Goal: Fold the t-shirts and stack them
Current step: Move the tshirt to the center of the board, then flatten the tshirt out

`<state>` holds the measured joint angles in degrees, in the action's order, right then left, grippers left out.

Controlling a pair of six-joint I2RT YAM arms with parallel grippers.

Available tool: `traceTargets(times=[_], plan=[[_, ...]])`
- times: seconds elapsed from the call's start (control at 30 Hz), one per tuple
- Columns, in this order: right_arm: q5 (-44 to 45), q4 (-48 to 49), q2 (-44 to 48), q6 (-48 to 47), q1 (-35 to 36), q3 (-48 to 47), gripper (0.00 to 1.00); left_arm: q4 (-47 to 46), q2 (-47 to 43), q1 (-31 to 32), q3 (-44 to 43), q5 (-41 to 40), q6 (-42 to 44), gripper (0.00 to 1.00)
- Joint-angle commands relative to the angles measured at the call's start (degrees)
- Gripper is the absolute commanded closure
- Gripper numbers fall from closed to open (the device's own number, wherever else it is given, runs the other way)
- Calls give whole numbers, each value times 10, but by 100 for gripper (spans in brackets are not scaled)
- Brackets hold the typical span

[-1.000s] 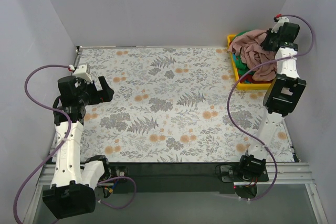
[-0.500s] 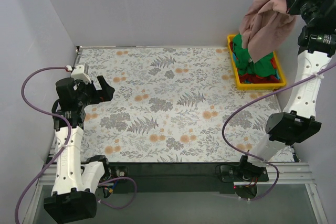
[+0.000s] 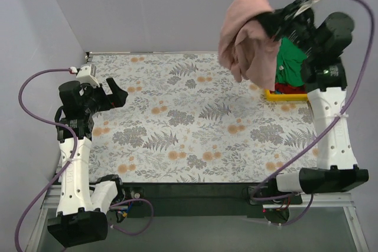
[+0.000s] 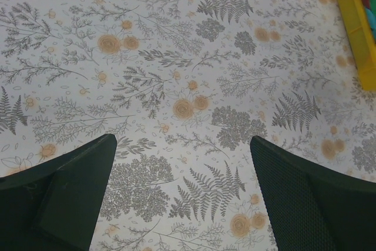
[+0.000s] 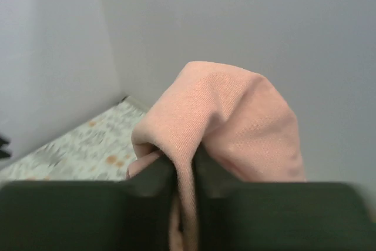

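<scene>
Pink t-shirt [image 3: 248, 51] is the one you have in hand. The step, as I judge it, is to carry it over and lay it flat for folding.

Nearest you on the left, your left claw [image 4: 182, 145] hovers above the worktop [image 3: 177, 122]. Its jaws are spread wide with nothing between them. Have it ready, because you will likely need it to catch a second corner.

Further out on the right, your right claw [image 5: 185, 168] is raised high and pinched tight on a fold of the pink cloth. The cloth drapes over the fingers and hangs bunched, well off the worktop, over its far right part. Releasing a single pinch on a bunch would probably drop a crumpled heap. So lower slowly until the hanging hem touches the worktop, then drag toward the middle so the cloth pays out flat. Do not loosen the pinch before it lies down.

Farthest off, the yellow bin [image 3: 283, 94] sits at the far right corner with the green t-shirt [image 3: 289, 57] and some red cloth [image 3: 289, 88] in it. Swing wide enough that the pink hem does not snag them.
</scene>
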<state>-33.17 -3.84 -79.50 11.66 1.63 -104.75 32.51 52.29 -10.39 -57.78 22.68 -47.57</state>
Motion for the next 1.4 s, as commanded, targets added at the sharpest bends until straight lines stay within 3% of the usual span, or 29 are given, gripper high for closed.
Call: traceTargets(times=[0.0,0.07,0.1,0.17,0.37,0.43,0.53,0.7,1.0,1.17,1.37], plan=[[23,18,62,-74,102,132,52,14,0,-1,-29,33,2,2],[-13,-3,80,-99,119,196,8,26,2,-1,-36,68,23,2],[-35,-20,84,-140,127,236,2,31,-1,-1,-37,79,34,2],[-71,-79,91,-167,127,267,2,41,-4,-1,-31,114,82,2],[0,-214,97,-255,120,373,3,120,13,-1,-5,203,239,2],[25,-235,85,-272,116,409,8,136,38,-1,8,237,293,2],[62,-265,51,-308,102,434,19,124,71,5,28,257,331,11],[110,-281,-25,-320,44,439,28,84,187,61,18,222,336,22],[143,-285,-158,-331,7,379,32,-59,358,167,-32,90,271,23],[130,-276,-216,-329,7,362,34,-83,473,187,-113,104,234,23],[139,-275,-262,-337,8,360,37,-83,539,209,-219,134,197,24]])
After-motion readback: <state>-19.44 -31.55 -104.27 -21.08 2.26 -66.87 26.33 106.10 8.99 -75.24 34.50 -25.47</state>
